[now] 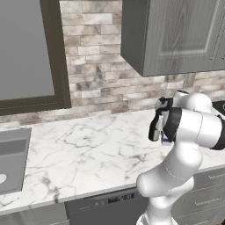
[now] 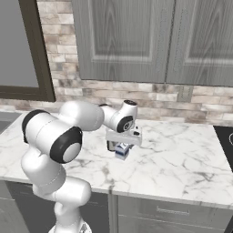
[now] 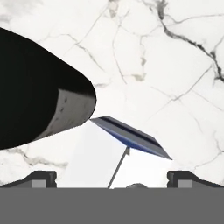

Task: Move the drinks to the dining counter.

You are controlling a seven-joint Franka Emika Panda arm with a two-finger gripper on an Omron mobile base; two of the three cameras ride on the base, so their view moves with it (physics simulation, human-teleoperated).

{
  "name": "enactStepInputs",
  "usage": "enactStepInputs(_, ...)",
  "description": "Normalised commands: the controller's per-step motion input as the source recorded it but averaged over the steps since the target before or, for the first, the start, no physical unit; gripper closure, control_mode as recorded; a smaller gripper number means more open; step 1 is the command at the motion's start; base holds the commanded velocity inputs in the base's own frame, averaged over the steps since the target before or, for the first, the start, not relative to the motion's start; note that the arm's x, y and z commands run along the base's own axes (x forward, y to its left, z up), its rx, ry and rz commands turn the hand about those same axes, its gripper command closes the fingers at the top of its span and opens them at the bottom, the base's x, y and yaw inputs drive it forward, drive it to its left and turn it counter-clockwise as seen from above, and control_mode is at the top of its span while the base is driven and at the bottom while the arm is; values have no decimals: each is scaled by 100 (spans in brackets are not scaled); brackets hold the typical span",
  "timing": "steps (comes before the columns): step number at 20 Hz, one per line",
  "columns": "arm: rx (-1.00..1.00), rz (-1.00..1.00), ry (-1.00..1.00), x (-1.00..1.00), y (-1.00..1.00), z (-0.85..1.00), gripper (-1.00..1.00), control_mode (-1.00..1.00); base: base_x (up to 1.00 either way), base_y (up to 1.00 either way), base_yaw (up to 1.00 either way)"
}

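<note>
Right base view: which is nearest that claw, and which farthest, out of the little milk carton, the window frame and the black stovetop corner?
1. Milk carton: right under the open gripper, on the marble counter.
2. Window frame: far off to the left, on the wall.
3. Stovetop corner: at the picture's right edge; roughly as far as the window frame, too close to call.

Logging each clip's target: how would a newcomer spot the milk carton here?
Start at the marble counter below the grey wall cabinets. The milk carton stands directly under the open gripper, a small blue-and-white box with a peaked top, unlike the bare veined stone around it.
</note>
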Motion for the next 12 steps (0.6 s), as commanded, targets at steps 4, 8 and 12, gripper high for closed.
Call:
enactStepInputs(4, 2, 1, 2, -9, 4, -42, 100, -100, 0, 0, 0)
enactStepInputs(8, 0, 0, 0, -41, 1, -40, 100, -100, 0, 0, 0)
enactStepInputs(12, 0, 0, 0, -52, 0, -44, 100, -100, 0, 0, 0)
